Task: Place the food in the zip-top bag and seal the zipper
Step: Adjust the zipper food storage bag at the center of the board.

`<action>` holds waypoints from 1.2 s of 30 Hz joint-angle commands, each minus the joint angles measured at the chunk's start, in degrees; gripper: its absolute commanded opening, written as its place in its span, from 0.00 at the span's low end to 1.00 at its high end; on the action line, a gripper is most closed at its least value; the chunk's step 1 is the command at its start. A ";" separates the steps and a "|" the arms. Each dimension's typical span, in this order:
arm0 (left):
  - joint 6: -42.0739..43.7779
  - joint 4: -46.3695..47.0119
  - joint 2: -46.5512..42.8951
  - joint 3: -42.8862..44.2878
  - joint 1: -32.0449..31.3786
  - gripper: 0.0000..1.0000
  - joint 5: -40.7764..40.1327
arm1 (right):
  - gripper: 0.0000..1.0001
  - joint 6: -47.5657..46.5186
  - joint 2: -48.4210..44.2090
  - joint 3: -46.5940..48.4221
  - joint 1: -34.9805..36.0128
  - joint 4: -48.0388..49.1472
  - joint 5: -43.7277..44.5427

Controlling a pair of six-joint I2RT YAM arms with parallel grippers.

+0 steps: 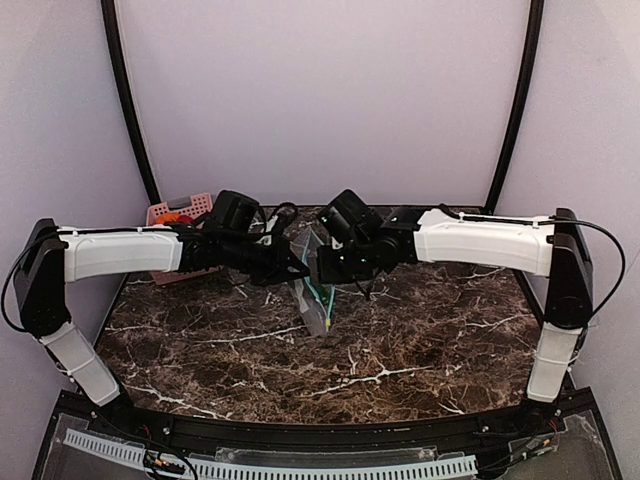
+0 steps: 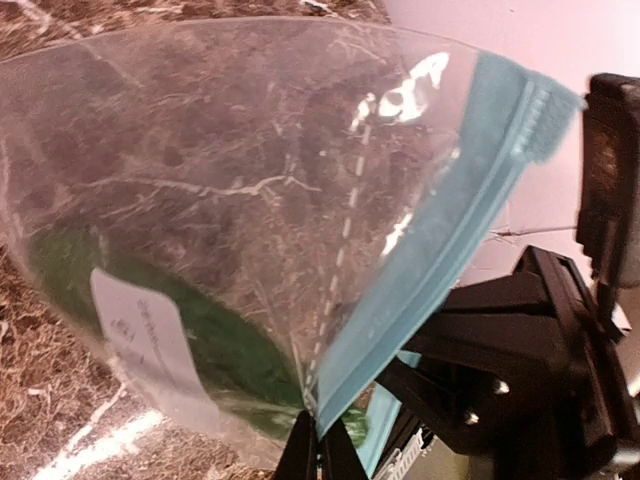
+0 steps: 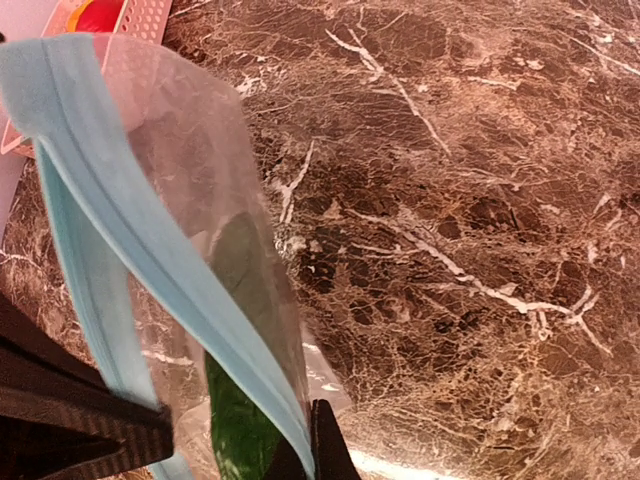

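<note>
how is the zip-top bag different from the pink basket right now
The zip-top bag is clear with a teal strip; the pink basket is opaque and slotted. The bag is pinched by the left gripper and right gripper; the basket sits on the table. The bag holds a green item; the basket, red-orange food. Both hold contents.

Zip-top bag [image 1: 315, 290] hangs over the tabletop [image 1: 400, 350] middle, between left arm [image 1: 120, 252] and right arm [image 1: 480, 242]. Basket [image 1: 195, 205] at far left corner, behind left arm, food [image 1: 178, 216] inside.

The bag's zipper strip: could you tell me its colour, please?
Teal-blue; the zipper strip shows best from the right wrist.
</note>
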 commanded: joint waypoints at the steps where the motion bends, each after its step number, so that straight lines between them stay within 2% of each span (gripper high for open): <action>1: 2.62 -1.32 -2.56 3.56 0.58 0.01 8.88 | 0.00 -0.88 -3.52 -0.93 -1.58 -2.27 1.32; 11: 3.12 -2.78 -2.70 5.54 0.85 0.01 10.56 | 0.00 -2.87 -6.54 -0.15 -1.93 -4.06 -1.93; 20: -4.52 7.00 -3.78 4.91 0.85 0.01 14.10 | 0.00 -3.82 -15.97 -2.14 -1.69 -2.29 -2.46; 30: -5.45 7.74 -0.68 0.46 0.68 0.01 15.41 | 0.00 -1.13 -6.94 -4.72 -2.15 -3.73 -5.99; 36: -4.92 7.52 -0.60 -0.64 0.75 0.01 17.04 | 0.00 -2.07 -6.36 -3.13 -2.17 -2.79 -7.18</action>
